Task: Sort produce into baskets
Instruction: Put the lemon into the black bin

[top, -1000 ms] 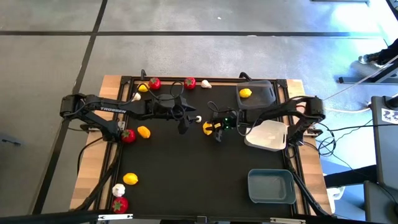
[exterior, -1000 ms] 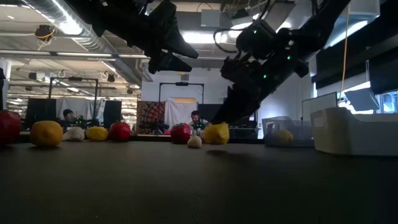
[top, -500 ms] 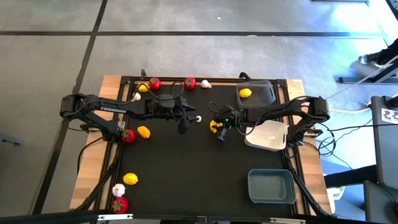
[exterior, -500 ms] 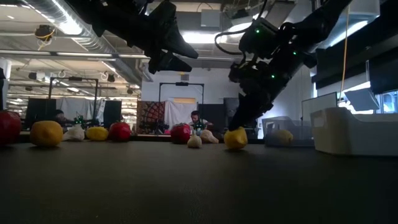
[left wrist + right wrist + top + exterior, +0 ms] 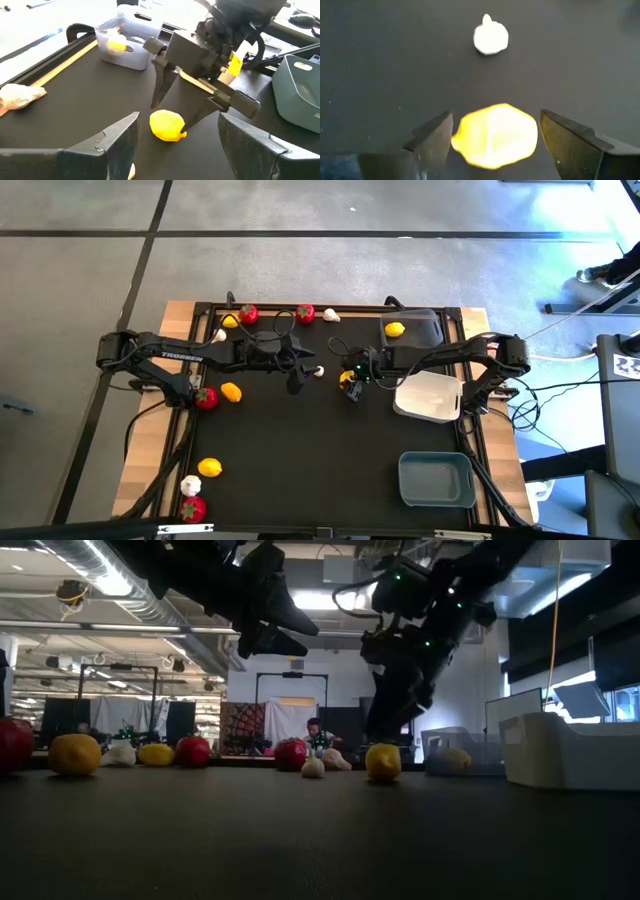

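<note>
1. Along the left edge of the dark surface (image 5: 300,470), a red fruit (image 5: 206,398) and a lemon (image 5: 231,391) are seen beside the left arm, with another lemon (image 5: 209,467), a garlic bulb (image 5: 190,485) and a red fruit (image 5: 192,507) nearer the front corner.
2. The left gripper (image 5: 294,380) is held above mid-surface with its fingers spread and nothing between them; a small garlic bulb (image 5: 318,371) lies just beside it.
3. The right gripper (image 5: 185,107) is positioned directly over a lemon (image 5: 347,380) that rests on the surface. Its fingers are spread to either side of the lemon; whether they touch it cannot be told.
4. Farther right, the dark grey basket (image 5: 422,340) is seen with one lemon (image 5: 395,330) inside, the white basket (image 5: 432,397) beside it, and the blue-grey basket (image 5: 436,479) at the front corner.
</note>
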Controlling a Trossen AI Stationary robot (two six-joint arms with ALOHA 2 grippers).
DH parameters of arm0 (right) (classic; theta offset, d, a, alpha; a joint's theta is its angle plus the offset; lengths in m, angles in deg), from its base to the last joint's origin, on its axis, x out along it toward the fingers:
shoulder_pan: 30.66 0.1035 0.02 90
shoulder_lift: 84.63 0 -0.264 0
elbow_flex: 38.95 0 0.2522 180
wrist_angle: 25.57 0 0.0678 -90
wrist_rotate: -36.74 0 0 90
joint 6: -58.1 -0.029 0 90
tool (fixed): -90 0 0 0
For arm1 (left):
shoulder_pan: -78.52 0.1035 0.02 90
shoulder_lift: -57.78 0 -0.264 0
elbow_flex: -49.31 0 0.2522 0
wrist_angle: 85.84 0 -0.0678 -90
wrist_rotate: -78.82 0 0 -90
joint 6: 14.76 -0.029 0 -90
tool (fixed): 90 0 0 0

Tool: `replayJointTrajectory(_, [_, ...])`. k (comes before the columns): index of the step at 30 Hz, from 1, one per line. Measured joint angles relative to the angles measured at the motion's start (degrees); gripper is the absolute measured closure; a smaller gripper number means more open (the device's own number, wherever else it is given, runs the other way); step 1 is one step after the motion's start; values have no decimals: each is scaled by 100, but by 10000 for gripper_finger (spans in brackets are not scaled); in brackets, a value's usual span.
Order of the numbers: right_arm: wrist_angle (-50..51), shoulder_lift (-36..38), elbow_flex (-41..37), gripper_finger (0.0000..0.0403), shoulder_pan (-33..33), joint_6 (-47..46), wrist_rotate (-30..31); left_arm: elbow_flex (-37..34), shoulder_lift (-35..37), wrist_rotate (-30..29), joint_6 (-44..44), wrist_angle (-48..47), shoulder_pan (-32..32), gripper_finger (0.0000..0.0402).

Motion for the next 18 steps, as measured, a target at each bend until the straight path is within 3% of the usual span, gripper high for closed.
replayJointTrajectory(9, [830, 1, 283, 100, 4, -770, 401, 0, 0, 0, 0, 0, -2, 141])
replayJointTrajectory(18, [622, 1, 213, 100, 11, -1909, 310, 0, 0, 0, 0, 0, -2, 141])
